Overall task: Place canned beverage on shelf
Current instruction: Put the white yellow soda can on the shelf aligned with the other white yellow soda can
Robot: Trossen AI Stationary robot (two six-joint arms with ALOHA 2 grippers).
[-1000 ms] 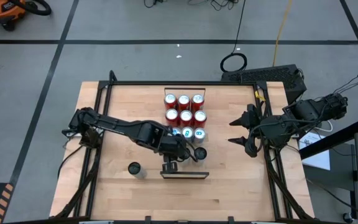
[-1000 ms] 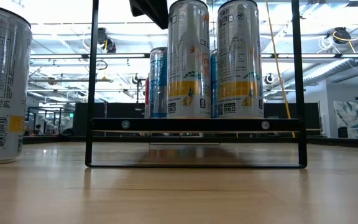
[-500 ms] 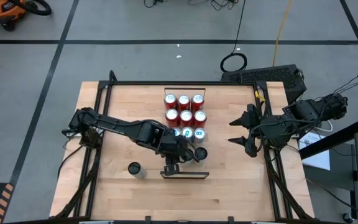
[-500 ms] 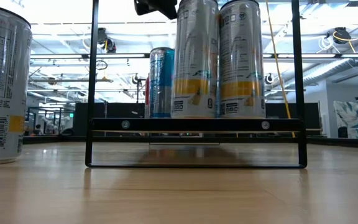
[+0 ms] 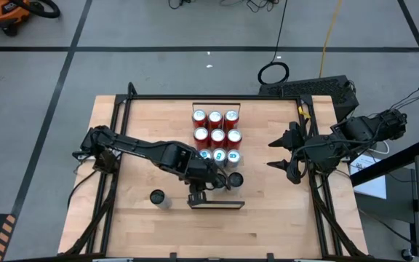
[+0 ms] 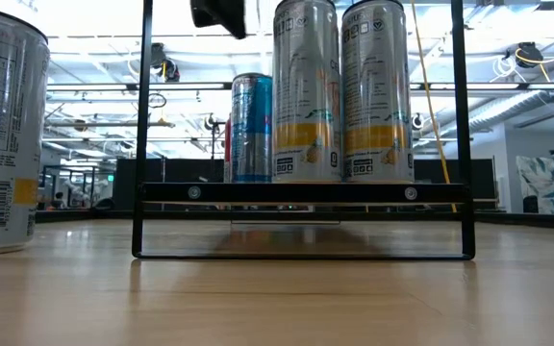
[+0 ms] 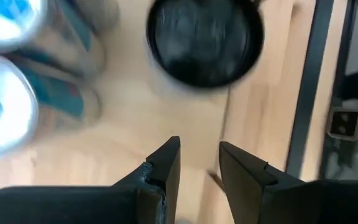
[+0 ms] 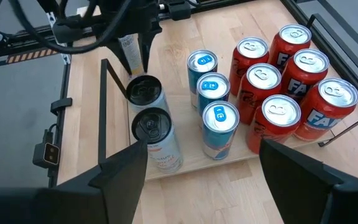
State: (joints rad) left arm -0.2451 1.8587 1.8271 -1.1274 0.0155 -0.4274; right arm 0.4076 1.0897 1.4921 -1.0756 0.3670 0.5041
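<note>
Tabletop (image 5: 137,145): pale wood grain.
Shelf (image 6: 301,192): two slim silver cans (image 6: 306,91).
Left fingers (image 7: 166,165): slightly apart, beside cans.
Right fingers (image 8: 126,171): spread, empty.

Left gripper (image 5: 199,195) mid-table, fingers (image 7: 166,163) slightly apart, empty; right gripper (image 5: 276,153) waits, open

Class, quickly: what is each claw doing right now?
Left claw: jaws slightly apart, holding nothing, above the shelf.
Right claw: open, empty, waiting at the table's right side.

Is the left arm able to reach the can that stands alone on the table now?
Probably yes: the lone can stands apart from the others, near the left hand, with nothing between them.
</note>
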